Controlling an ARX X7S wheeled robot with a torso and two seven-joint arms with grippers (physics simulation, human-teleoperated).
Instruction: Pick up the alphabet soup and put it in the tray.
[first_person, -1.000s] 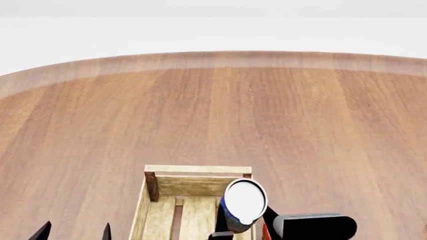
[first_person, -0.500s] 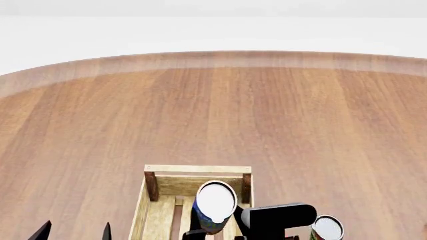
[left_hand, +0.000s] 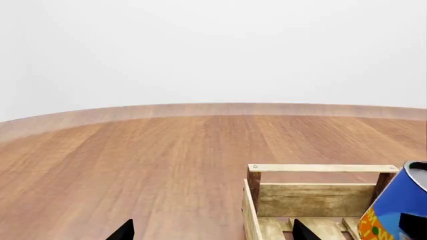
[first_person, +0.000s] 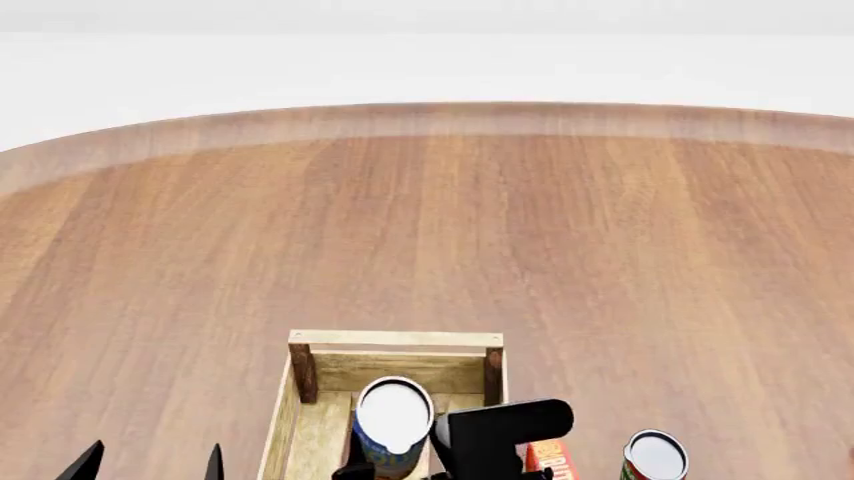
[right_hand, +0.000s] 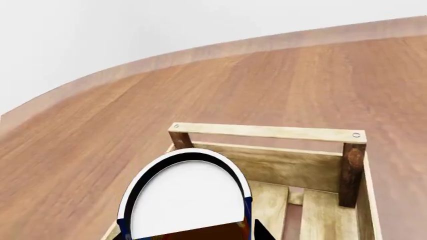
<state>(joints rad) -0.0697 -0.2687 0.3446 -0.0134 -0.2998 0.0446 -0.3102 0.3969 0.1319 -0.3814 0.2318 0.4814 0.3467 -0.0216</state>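
1. Over the tray, at about 6 o'clock in the head view, the alphabet soup hangs in the air, pale top up, within the crate's outline.
2. The right gripper is clenched on the can; its dark wrist body sits just at the can's 3 o'clock. In the right wrist view the can's white top fills the foreground, with the tray's far rail at 12 o'clock.
3. The left gripper shows only two parted tips at 7 o'clock, grasping nothing.
4. A red and green can stands on the table at 5 o'clock, outside the tray.
5. I judge the carry finished and the placing in hand: next, lower the can straight onto the slats, clear of the walls, then release.
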